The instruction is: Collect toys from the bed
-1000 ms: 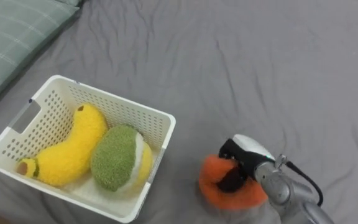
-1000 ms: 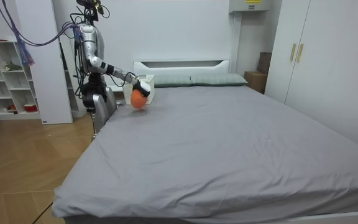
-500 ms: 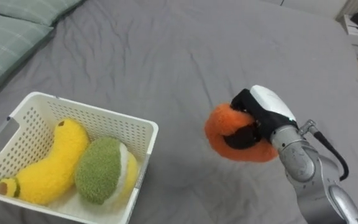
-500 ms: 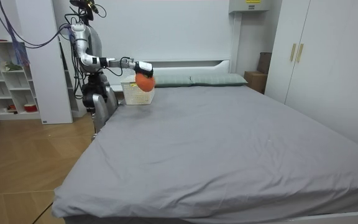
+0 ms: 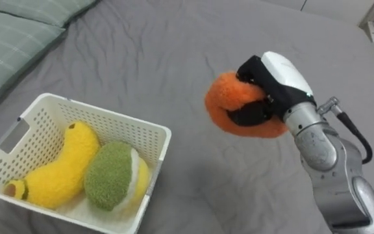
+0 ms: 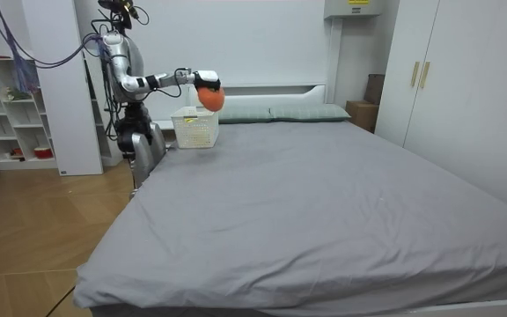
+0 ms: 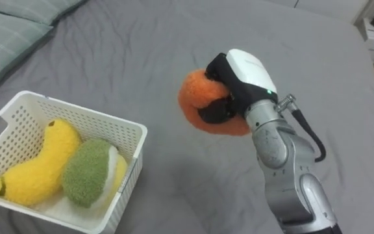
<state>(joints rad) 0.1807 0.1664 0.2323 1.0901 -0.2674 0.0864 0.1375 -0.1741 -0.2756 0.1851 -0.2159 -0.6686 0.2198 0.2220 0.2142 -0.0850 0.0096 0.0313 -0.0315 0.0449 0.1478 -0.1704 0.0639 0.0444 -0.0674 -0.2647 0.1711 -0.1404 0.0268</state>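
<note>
Home bedroom: big grey bed [image 6: 324,202] w/ pillows [image 6: 299,112], white wardrobe [image 6: 465,88], shelf unit [image 6: 7,110].

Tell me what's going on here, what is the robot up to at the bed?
The robot stands beside the grey bed, near its head end. Its right robot hand is shut round an orange plush toy, held in the air above the bed, right of the white basket. The basket already holds a yellow banana plush and a green plush.

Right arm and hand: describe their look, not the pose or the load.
The right hand has a glossy white rounded shell on its back and black fingers. The forearm is silver-grey metal in rounded segments, with a black cable looping out beside the wrist.
</note>
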